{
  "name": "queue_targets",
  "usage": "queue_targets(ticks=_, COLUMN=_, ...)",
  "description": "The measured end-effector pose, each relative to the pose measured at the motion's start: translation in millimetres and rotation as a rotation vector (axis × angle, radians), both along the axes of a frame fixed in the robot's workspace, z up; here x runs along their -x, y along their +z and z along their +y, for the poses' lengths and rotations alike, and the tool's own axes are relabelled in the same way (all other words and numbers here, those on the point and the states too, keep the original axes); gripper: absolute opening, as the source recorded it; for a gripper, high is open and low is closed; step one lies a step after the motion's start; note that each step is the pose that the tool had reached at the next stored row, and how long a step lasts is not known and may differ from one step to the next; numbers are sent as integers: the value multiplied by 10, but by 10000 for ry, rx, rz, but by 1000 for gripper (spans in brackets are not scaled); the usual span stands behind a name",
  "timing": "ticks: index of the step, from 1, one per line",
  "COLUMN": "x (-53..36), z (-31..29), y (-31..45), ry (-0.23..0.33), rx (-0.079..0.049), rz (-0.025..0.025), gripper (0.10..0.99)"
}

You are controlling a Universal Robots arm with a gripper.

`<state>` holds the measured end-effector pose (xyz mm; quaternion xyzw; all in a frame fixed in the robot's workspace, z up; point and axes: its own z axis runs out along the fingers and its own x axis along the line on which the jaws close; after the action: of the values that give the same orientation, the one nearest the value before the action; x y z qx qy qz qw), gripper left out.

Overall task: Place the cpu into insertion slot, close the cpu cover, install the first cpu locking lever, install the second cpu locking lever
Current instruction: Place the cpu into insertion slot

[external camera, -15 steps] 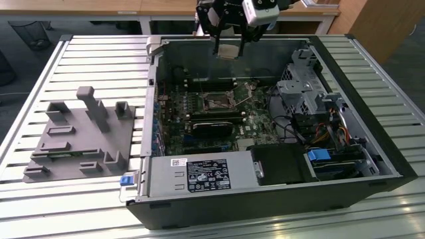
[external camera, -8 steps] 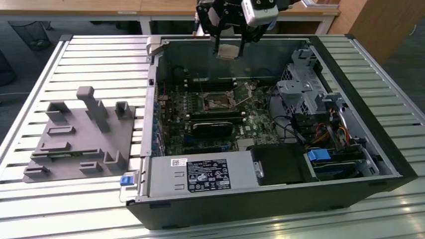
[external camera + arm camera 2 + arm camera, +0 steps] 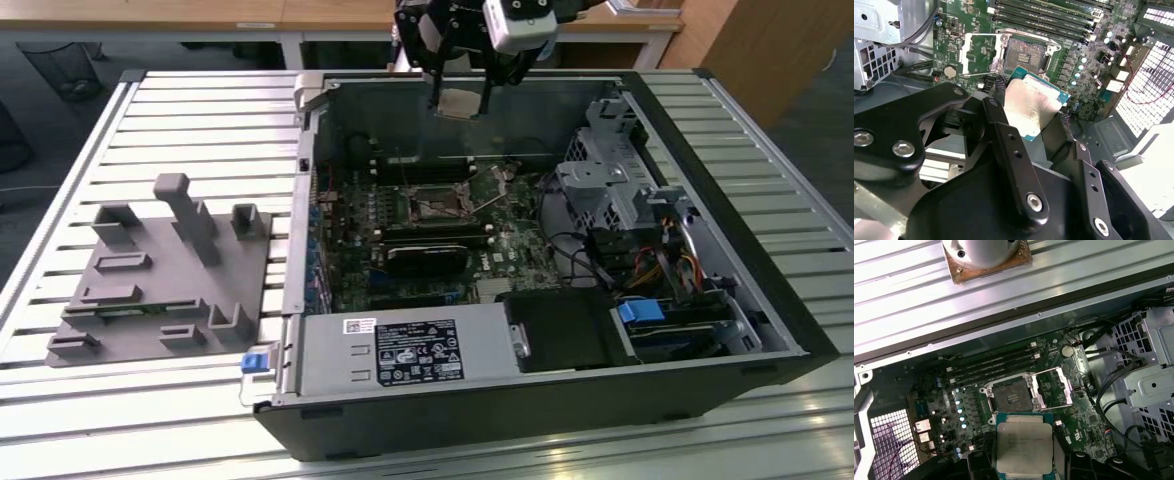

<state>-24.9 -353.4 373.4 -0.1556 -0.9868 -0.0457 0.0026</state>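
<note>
My gripper (image 3: 461,98) hangs above the far wall of the open computer case (image 3: 787,330), shut on the cpu (image 3: 458,103). The cpu (image 3: 1024,447) is a flat square chip with a silvery top and a green edge, pinched between the two black fingers (image 3: 1004,125). It is held in the air, apart from the board. Below it lies the insertion slot (image 3: 1011,395), a dark square socket, bare and uncovered. The cpu cover (image 3: 1054,387), a thin silvery frame, is flipped open beside the slot. In the second wrist view the cpu (image 3: 1031,107) hovers just short of the slot (image 3: 1026,52).
Long black memory slots (image 3: 994,367) run beside the socket. A black heatsink block (image 3: 427,255), a power supply (image 3: 400,350), a metal drive cage (image 3: 614,180) and cables (image 3: 667,270) crowd the case. A grey fixture (image 3: 167,270) sits on the slatted table at the exterior view's left.
</note>
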Motion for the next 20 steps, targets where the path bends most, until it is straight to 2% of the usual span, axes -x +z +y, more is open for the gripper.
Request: queue_targets(ticks=20, x=0, z=0, y=-1, ry=-616, rx=0, rz=0, gripper=541)
